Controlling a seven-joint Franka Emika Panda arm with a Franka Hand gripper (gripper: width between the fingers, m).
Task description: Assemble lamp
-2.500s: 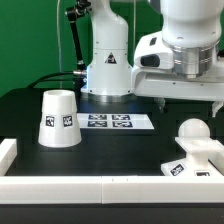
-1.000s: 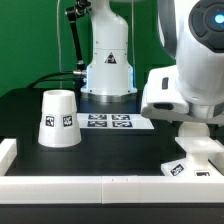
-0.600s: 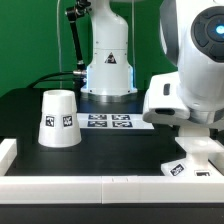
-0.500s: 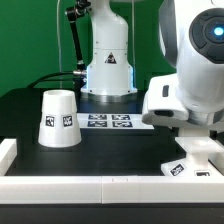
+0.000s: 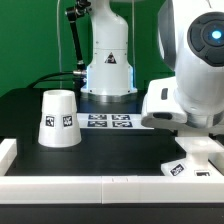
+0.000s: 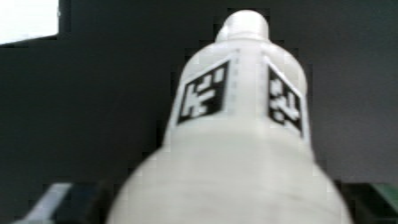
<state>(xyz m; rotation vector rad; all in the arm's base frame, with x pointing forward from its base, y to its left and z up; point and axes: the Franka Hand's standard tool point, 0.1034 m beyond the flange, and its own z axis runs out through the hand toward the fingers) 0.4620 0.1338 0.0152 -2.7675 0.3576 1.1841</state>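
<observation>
Gripper [image 5: 192, 130] is low behind the base [image 5: 198, 156] at the exterior view's right, its fingertips showing just below the white hand body. It is released, not clenched. The wrist view is filled by the bulb [image 6: 240, 130], very close, two tagged faces toward the camera and running straight along the hand's axis, so it looks centred in the hand. In the exterior view part of the bulb shows between the fingers, above the base's top, and it is not seated in the base. Likely step: gripping the bulb on the table behind the base. To do it well, close squarely on opposite sides of the round end and avoid any sideways push, since the base is loose and sits just behind the front rail [image 5: 90, 186]. Shade [image 5: 58, 118] stands upright, well apart at the exterior view's left, with the marker board [image 5: 108, 122] between it and the hand.
</observation>
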